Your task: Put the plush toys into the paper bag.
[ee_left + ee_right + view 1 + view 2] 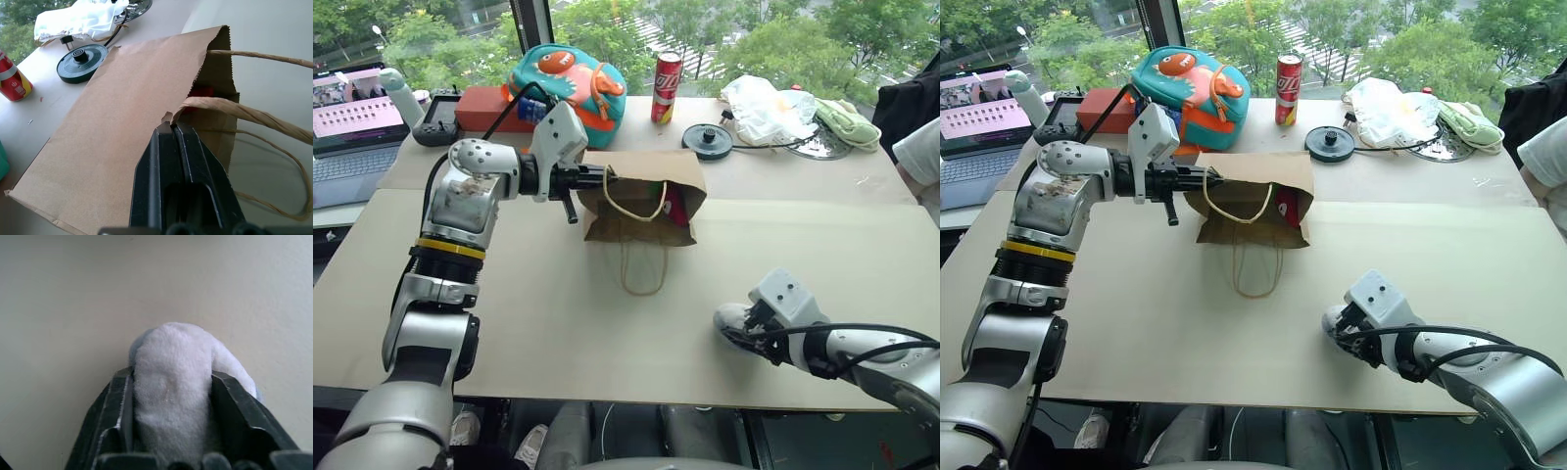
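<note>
The brown paper bag (641,174) lies on its side mid-table, mouth toward me, twine handles hanging toward me. My left gripper (172,126) is shut on the bag's upper rim beside a handle, holding the mouth lifted. Inside the mouth sits the red plush toy (200,92), also visible as a red patch (1285,206). Near the table's front right, my right gripper (739,328) is closed around the grey plush toy (168,382), which bulges out between its fingers (234,401) and rests on the table (728,315).
Along the back edge stand a teal and orange backpack (570,83), a red can (666,86), a black round lid (708,139), a white plastic bag (766,106) and a red box (489,106). A laptop (352,127) is far left. A person's sleeve (920,152) shows at right.
</note>
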Tool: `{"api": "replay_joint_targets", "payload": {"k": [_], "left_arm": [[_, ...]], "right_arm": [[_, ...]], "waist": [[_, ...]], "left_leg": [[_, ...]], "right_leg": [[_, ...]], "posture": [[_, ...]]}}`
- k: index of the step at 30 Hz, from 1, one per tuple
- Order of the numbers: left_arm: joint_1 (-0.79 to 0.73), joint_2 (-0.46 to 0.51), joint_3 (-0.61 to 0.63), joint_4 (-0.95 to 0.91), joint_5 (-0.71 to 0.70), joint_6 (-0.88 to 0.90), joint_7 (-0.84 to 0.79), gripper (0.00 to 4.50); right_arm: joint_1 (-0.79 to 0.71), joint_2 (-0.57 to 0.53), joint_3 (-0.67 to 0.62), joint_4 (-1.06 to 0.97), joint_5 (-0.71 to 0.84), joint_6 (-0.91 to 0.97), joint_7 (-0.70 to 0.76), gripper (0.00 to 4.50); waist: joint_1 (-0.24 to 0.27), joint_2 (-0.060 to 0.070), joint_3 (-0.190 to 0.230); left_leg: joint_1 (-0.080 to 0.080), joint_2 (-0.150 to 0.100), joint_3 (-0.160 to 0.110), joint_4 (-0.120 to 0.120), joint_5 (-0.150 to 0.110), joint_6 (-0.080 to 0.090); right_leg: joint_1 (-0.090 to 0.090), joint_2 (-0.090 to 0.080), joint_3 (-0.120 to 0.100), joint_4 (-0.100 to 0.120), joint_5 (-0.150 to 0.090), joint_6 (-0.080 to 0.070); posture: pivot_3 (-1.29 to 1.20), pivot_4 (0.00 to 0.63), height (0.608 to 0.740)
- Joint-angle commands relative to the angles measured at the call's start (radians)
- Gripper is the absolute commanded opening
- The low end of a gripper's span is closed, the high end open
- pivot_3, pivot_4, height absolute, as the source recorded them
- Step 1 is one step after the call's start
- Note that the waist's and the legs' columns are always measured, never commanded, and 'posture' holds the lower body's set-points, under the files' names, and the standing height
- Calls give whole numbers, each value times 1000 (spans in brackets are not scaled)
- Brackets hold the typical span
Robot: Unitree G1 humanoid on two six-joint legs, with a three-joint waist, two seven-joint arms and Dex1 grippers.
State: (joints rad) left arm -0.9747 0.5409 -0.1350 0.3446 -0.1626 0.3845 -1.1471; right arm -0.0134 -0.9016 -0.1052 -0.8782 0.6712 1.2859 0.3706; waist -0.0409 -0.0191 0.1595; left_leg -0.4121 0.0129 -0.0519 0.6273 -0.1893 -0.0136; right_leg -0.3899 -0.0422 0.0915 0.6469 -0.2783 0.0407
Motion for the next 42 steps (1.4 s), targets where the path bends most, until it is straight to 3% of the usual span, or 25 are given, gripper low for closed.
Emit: {"api": "replay_joint_targets", "payload": {"k": [1, 3, 11, 17, 26, 36, 42], "left_arm": [[-10, 0, 21, -30, -19, -12, 5, 0], [-10, -1, 21, -29, -19, -12, 5, 0], [-11, -3, 23, -31, -23, -9, 6, 0], [-11, -13, 29, -29, -31, 6, 14, 0], [-9, -20, 30, -39, -59, 47, 23, 0], [-14, -25, 30, -47, -72, 76, 25, 0], [-13, -14, 29, -51, -79, 82, 22, 0]], "right_arm": [[14, -9, 21, 8, -31, -20, 3, 699], [16, -4, 21, 8, -37, -22, 5, 325], [-40, 103, -100, -5, 14, -3, -7, 325], [-214, 309, -252, 1, 158, 104, -77, 325], [-244, 533, -212, -34, 208, 204, -211, 325], [-319, 873, -132, 40, 118, 167, -405, 325], [-363, 959, -96, 103, 75, 116, -446, 325]], "waist": [[0, 0, 0], [0, 0, 0], [-2, 0, 0], [-1, 0, 0], [1, 0, 0], [-5, 1, 0], [-5, 1, 0]], "left_leg": [[0, 0, 0, 0, 0, 0], [0, 0, 0, 0, 0, 0], [2, 0, 0, 0, 0, 0], [2, 0, 0, 0, 0, 0], [0, 0, -1, 0, 0, 0], [2, 1, -1, -1, 0, 0], [2, 0, -1, -1, 0, 0]], "right_leg": [[0, 0, 0, 0, 0, 0], [0, 0, 0, 0, 0, 0], [1, 0, 1, 1, 0, 0], [1, 0, 1, 1, 2, -3], [0, 0, 0, 1, 3, -5], [0, 1, 0, 2, 3, -5], [-1, 1, 0, 2, 3, -5]], "posture": [[0, 150, 739], [0, 150, 739], [0, 150, 739], [0, 150, 739], [0, 150, 739], [0, 150, 739], [0, 150, 739]]}}
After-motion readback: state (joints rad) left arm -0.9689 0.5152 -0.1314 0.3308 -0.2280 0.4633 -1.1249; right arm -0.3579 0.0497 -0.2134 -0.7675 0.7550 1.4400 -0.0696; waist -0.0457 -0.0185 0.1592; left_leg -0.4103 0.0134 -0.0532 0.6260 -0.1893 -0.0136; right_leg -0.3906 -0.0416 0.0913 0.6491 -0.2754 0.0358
